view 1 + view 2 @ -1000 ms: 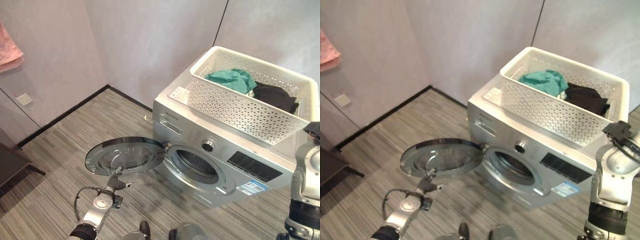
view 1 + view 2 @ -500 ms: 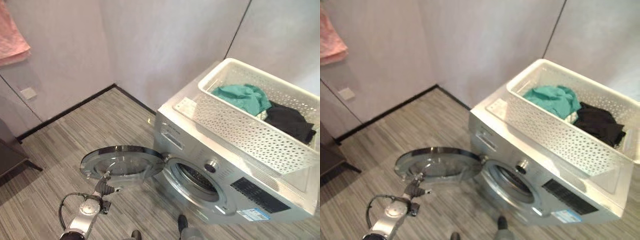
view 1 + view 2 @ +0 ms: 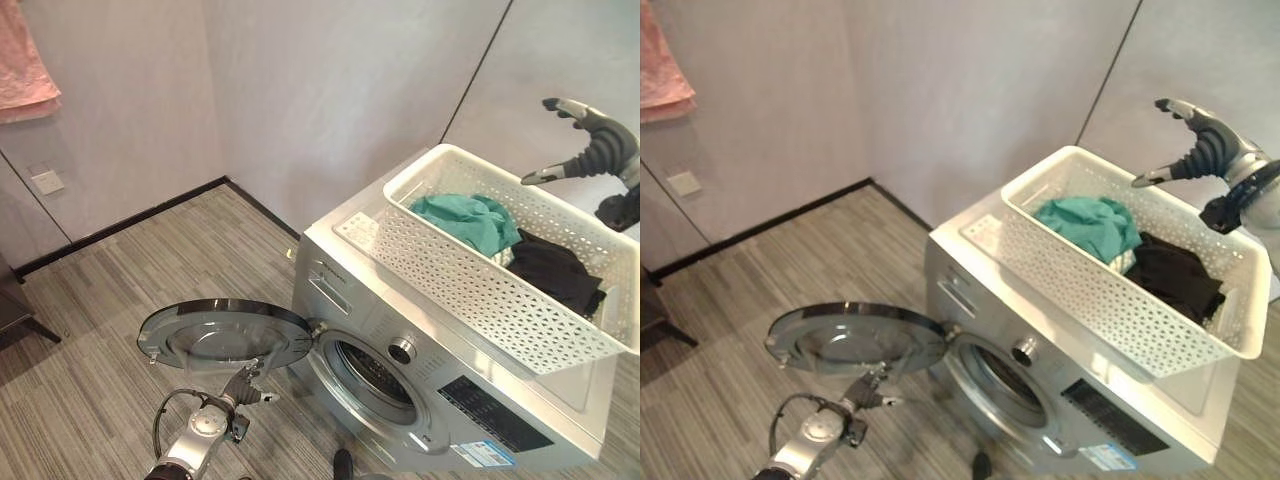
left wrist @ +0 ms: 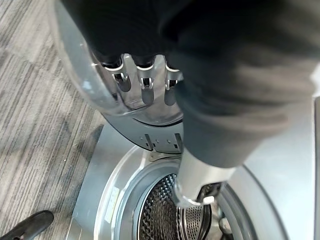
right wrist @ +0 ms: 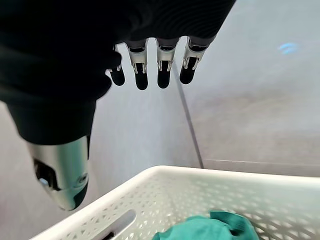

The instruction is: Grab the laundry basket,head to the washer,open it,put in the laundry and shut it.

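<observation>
Right hand (image 3: 585, 140) now above the far rim of the laundry basket (image 3: 470, 290), fingers spread, holding nothing; a second ago only its arm showed, beside the washer (image 3: 400, 385).

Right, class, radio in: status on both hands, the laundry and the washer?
Right hand open, above basket. Left hand open, at open washer door. Laundry in basket on washer. Drum opening unobstructed.

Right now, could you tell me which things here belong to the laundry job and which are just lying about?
Job:
laundry basket
teal garment
black garment
washer
washer door
right hand
left hand

Lying about:
pink cloth
wall socket
</observation>
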